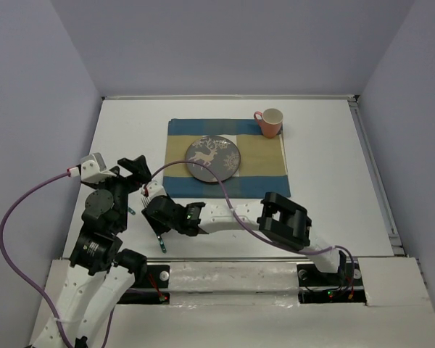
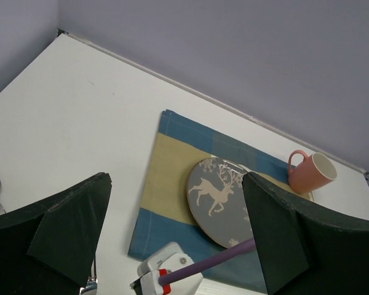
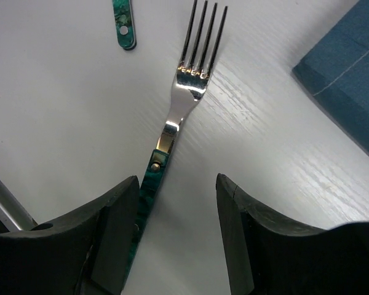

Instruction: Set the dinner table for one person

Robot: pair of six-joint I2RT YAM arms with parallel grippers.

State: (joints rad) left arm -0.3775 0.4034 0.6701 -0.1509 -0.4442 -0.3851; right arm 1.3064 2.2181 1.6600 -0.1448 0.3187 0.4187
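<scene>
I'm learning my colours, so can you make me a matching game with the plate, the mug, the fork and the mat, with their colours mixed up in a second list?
Things:
1. plate
2. mug
3. fork
4. mat

Colours:
A. pink
B. blue and tan
C. grey with a white deer
D. silver with a green handle

Right pairs: 1-C, 2-A, 3-D, 4-B.

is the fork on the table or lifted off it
Down: the fork lies flat on the white dinner table, with the right claw open around its green handle.
</scene>
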